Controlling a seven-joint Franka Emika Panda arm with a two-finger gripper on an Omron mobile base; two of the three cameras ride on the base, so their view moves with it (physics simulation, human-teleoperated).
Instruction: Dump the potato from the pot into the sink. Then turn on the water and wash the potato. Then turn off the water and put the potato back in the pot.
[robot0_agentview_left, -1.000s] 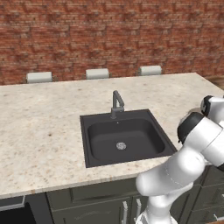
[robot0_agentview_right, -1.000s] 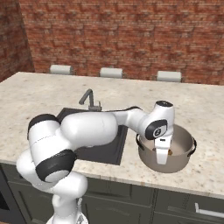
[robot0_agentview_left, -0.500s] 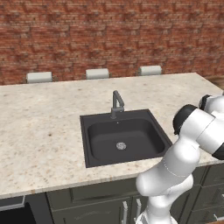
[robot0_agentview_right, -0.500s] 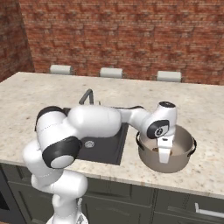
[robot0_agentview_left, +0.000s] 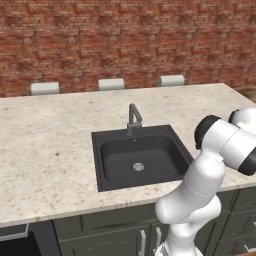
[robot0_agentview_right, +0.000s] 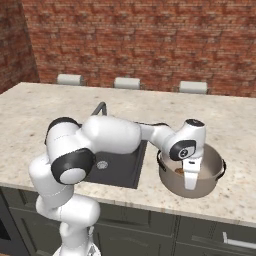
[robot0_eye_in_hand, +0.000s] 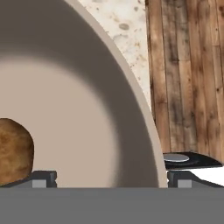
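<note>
Since a second ago the elbow has swung up and toward the sink (robot0_agentview_right: 120, 165), while the hand has stayed over the pot (robot0_agentview_right: 210, 175) and the pot has not shifted. From the right base view, the pincer (robot0_agentview_right: 190, 181) hangs at the pot's near rim, pointing down, its fingers spread wide and holding nothing. In the hand view one tip sits inside the rim and the other outside, so the pot wall (robot0_eye_in_hand: 131, 109) runs between them; whether either tip touches the metal I cannot tell. The potato (robot0_eye_in_hand: 13, 151) lies on the pot's floor, near the inner tip. The pot stands on the speckled tabletop (robot0_agentview_left: 50, 145), just right of the black sink (robot0_agentview_left: 115, 165), close to the front edge. The sink's faucet (robot0_agentview_left: 133, 118) stands at the back rim, the silver drain (robot0_agentview_left: 138, 166) mid-basin.
</note>
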